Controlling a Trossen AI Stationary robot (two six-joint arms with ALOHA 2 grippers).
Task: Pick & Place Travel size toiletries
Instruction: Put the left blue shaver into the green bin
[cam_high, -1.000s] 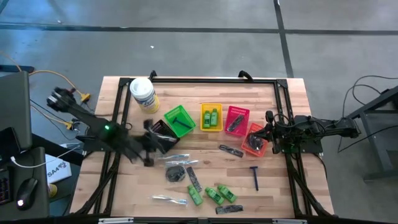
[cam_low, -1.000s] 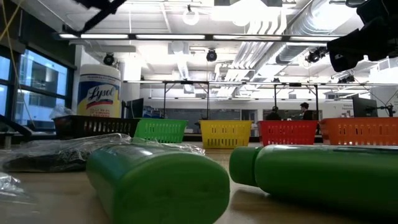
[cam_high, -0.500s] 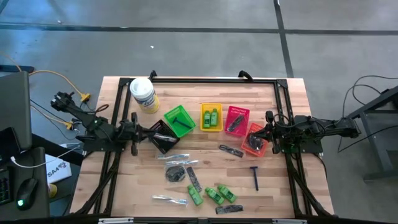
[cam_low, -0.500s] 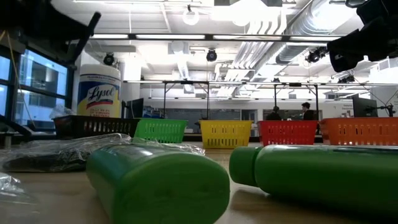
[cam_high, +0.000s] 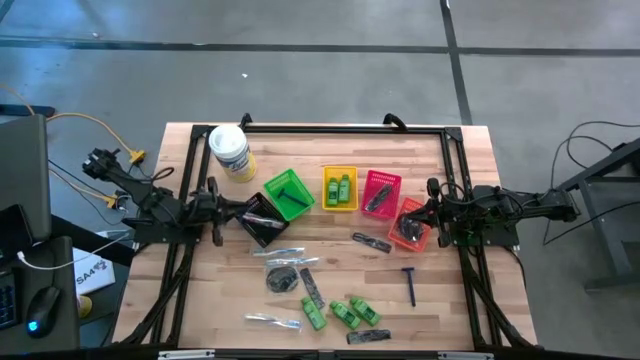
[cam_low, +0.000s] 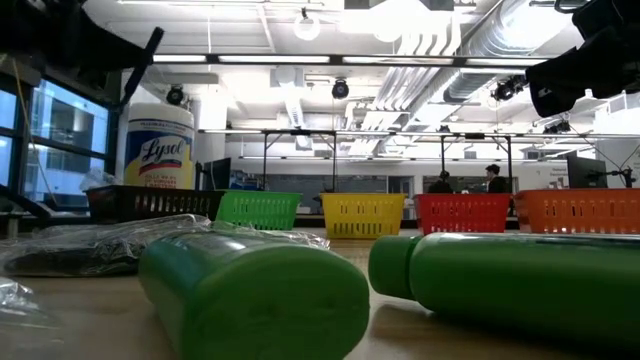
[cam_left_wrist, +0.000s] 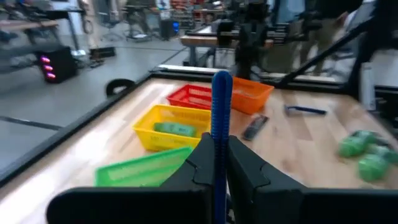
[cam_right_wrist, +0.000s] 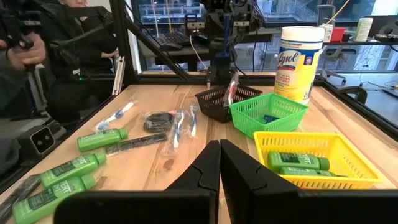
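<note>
Hovering at the table's left side just beside the black basket (cam_high: 262, 217), the left gripper (cam_high: 228, 208) is clamped on a blue-handled razor (cam_left_wrist: 221, 102) (held upright between its fingers). Green mini bottles (cam_high: 342, 313) lie loose near the front edge. Far right, by the orange basket (cam_high: 411, 226), the right gripper (cam_high: 428, 216) waits, fingers pressed together, empty.

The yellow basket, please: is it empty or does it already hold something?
Not empty. The yellow basket holds two green bottles lying side by side; the right wrist view shows them flat on its floor.
</note>
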